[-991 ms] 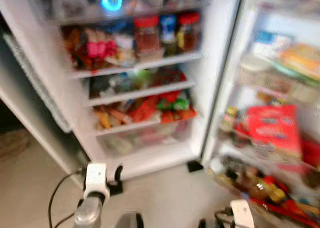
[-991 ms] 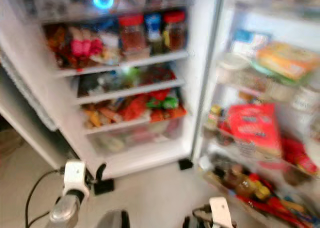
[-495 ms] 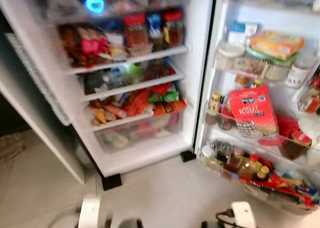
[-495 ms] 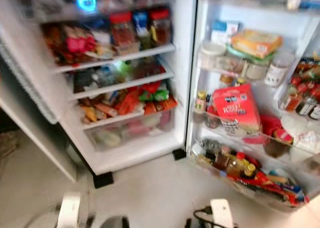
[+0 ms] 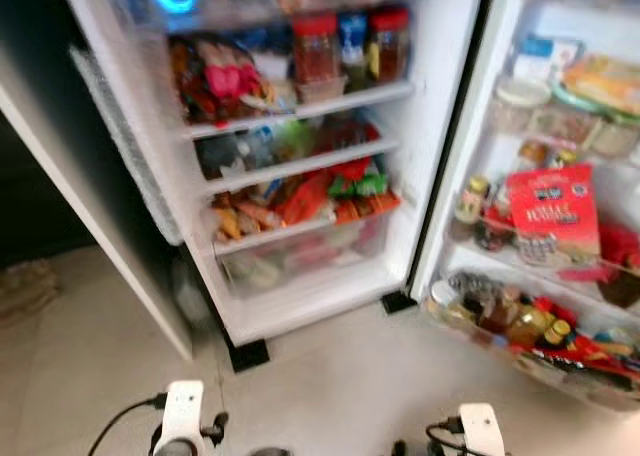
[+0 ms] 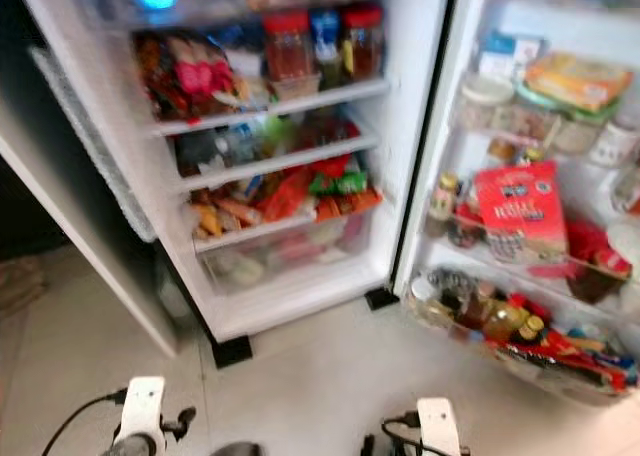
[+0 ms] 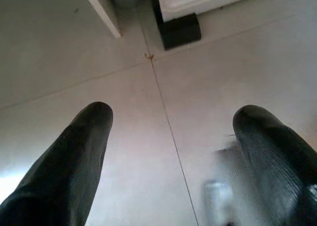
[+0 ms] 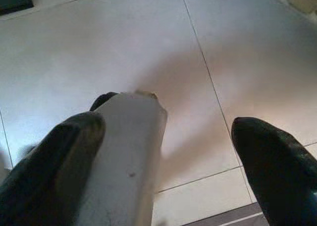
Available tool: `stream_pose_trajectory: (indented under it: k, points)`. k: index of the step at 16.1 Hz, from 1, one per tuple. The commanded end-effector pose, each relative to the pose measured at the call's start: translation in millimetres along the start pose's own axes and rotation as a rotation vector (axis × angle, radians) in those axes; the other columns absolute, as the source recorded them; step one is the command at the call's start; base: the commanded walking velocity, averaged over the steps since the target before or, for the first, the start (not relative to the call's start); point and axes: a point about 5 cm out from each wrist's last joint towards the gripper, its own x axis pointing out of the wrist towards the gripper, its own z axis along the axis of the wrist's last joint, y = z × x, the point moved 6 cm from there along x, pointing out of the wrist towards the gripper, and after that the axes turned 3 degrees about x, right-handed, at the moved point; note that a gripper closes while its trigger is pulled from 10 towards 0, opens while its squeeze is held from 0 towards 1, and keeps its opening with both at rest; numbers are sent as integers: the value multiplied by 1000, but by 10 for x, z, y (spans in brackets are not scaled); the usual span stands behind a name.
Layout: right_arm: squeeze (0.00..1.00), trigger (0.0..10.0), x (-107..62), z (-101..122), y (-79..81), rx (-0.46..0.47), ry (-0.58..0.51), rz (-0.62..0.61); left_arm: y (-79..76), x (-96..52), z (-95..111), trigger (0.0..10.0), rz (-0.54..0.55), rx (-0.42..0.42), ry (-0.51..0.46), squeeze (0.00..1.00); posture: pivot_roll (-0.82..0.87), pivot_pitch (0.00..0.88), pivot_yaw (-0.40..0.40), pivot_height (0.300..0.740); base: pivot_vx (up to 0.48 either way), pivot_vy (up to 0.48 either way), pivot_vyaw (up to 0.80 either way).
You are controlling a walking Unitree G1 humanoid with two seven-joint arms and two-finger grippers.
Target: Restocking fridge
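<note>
view swung back left toward the fridge (image 5: 300, 306) shelves, both hands spread and empty over the floor (image 7: 208, 87), so next it needs something to stock.

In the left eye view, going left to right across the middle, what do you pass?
Dark gap beside the fridge → white upright panel → stocked fridge shelves → white centre wall → red packet in the right door's rack.

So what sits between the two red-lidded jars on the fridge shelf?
A blue-capped container stands between the left red-lidded jar and the right red-lidded jar, as the left eye view shows, though it is blurred.
</note>
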Motion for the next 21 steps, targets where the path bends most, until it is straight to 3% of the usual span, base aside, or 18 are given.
stream_pose_trajectory:
  k: [1, 5, 16, 21]
  points:
    - [0, 10000, 7, -20, 54, 9, 9, 11, 91, -25, -111, 10000, 25, 6, 33, 0, -60, 0, 18, 637, 0, 458, 0]
    - [0, 10000, 8, -2, 64, 28, -5, 14, 71, -25, -115, 10000, 15, 14, 35, 0, -57, 0, 17, 637, 0, 0, 0]
    - [0, 10000, 10, -5, 71, 40, 0, 19, -23, -17, -94, 10000, -13, 5, 30, 0, -56, 0, 16, 740, 0, 0, 0]
    - [0, 10000, 8, -8, 52, 39, -2, 6, -46, -21, -124, 10000, -18, 11, 43, 0, -59, 0, 18, 740, 0, 0, 0]
